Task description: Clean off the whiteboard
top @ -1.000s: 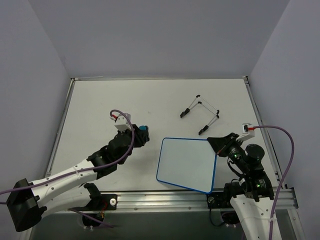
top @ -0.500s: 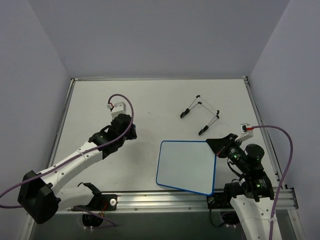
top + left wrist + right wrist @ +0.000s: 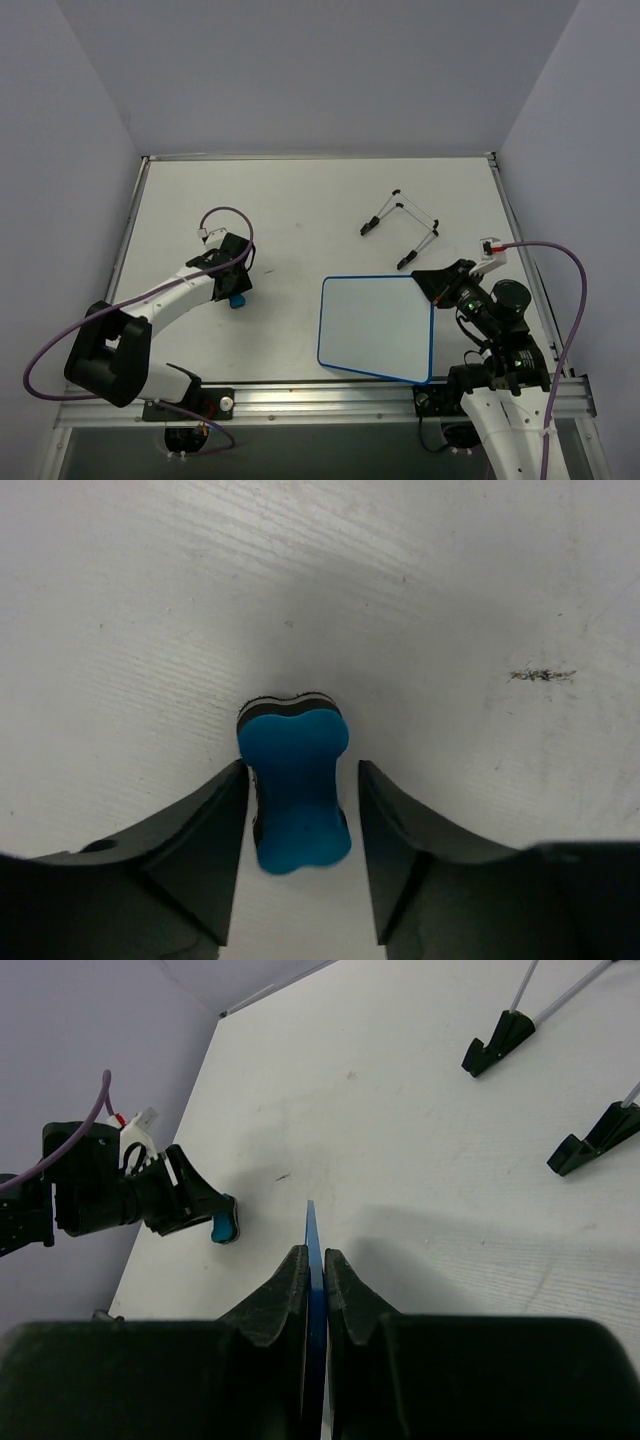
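Whiteboard (image 3: 375, 328), looking blank, is sitting at 5 o'clock, the right gripper (image 3: 313, 1263) pinching its rim; the left gripper (image 3: 302, 772) is straddling the eraser (image 3: 295, 785) at 9 o'clock, slightly open, squeezing nothing — better rising straight up, not dragging it

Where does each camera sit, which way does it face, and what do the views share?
Top external: above and behind the arms, looking down on the table; shows both arms, left gripper at the eraser, right gripper on the whiteboard.
Left wrist: on that wrist, looking down at the table; its open fingers flank the eraser.
Right wrist: on that wrist, looking across the table toward the left arm; its fingers pinch the whiteboard's edge.
Shared: all three show the eraser.
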Action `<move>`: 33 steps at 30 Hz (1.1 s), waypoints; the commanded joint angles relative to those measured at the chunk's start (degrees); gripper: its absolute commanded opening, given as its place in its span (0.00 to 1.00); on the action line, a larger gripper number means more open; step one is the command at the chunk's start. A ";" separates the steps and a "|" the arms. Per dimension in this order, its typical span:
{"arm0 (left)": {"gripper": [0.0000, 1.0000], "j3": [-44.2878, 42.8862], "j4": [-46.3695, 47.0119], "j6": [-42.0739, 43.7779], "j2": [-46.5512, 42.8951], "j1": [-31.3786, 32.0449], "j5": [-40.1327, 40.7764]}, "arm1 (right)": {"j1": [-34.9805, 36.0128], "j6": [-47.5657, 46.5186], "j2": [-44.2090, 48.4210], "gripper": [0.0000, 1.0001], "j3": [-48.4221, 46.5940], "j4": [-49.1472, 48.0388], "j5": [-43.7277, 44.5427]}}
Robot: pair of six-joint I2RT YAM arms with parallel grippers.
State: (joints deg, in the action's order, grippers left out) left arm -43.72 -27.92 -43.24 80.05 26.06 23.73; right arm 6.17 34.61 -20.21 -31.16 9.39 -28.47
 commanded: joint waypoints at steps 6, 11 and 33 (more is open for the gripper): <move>0.94 -0.22 -1.08 -2.81 -2.44 -1.01 0.71 | 0.33 -2.88 -0.18 0.00 -1.10 -5.08 -1.85; 0.94 -1.62 -2.76 -0.88 -10.42 0.30 -1.31 | 0.42 -2.27 0.08 0.00 -0.57 -5.52 -2.55; 0.94 -28.07 7.72 38.23 -3.76 16.75 -51.40 | 0.42 -4.64 1.84 0.00 -0.83 -5.61 -5.28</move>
State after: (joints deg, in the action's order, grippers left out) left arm -66.41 -14.33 -13.06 77.89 45.28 -22.35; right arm 6.17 32.49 -18.85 -31.14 7.62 -31.99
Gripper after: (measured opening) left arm 0.941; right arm 0.042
